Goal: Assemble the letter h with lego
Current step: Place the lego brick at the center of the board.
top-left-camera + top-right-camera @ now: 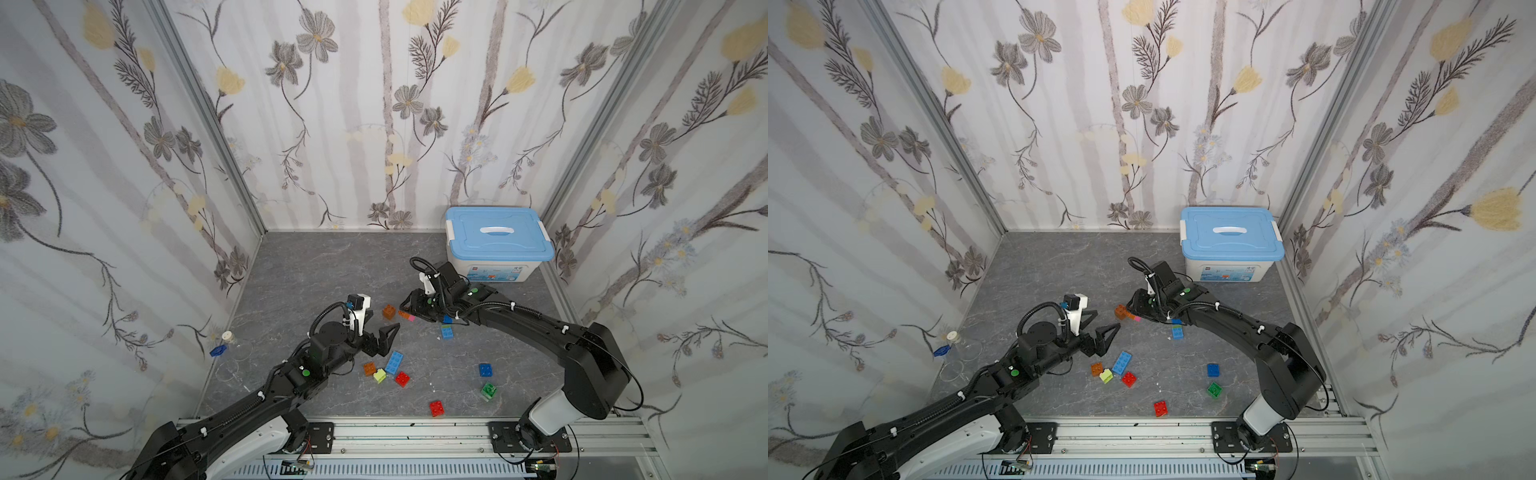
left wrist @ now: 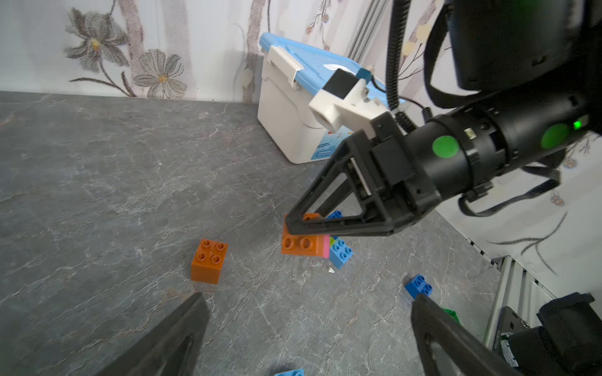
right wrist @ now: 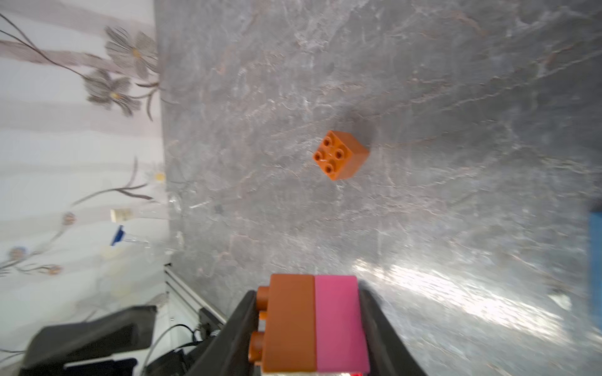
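While the right gripper (image 3: 308, 302) pinches the orange-and-pink brick pair (image 2: 304, 244) — left gripper (image 2: 308, 298) spread — stud-side contact could let it twist.

The stone-look table (image 1: 316, 270) is dark grey with pale marbled veins; the walls (image 1: 353, 166) are white with grey stripes and grey and yellow flowers. The plastic storage box (image 1: 461, 257) is white with a light-blue lid (image 1: 498, 245). One loose square studded brick (image 1: 389, 311) is orange, and the joined brick pair (image 3: 314, 325) is half orange, half pink
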Controlling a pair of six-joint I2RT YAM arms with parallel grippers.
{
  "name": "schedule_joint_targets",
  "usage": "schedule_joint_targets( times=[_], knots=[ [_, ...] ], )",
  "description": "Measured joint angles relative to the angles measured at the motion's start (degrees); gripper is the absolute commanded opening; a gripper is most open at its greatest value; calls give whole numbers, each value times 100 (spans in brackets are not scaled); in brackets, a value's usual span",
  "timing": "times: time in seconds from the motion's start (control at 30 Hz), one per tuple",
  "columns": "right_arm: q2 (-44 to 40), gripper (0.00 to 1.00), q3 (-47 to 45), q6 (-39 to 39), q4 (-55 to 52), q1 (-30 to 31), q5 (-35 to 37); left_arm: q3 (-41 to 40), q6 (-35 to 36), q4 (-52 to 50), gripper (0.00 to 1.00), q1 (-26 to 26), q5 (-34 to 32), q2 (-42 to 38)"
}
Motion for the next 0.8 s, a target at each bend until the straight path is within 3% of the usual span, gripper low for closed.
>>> schedule_joint_targets(
  times=[0.13, 0.3, 0.57, 0.8],
  knots=[
    [22, 45, -223, 586, 874, 20, -262, 205, 68, 61, 98, -66, 107, 459],
    [-127, 45, -328, 922, 1373, 164, -363, 326, 39, 149, 88, -76, 109, 960],
    [-387, 44, -382, 1049, 1572, 254, -437, 409, -118, 409, 58, -72, 70, 1145],
    [-629, 42, -385, 632, 1276, 249, -439, 428, -210, 455, 58, 131, 439, 1021]
  ],
)
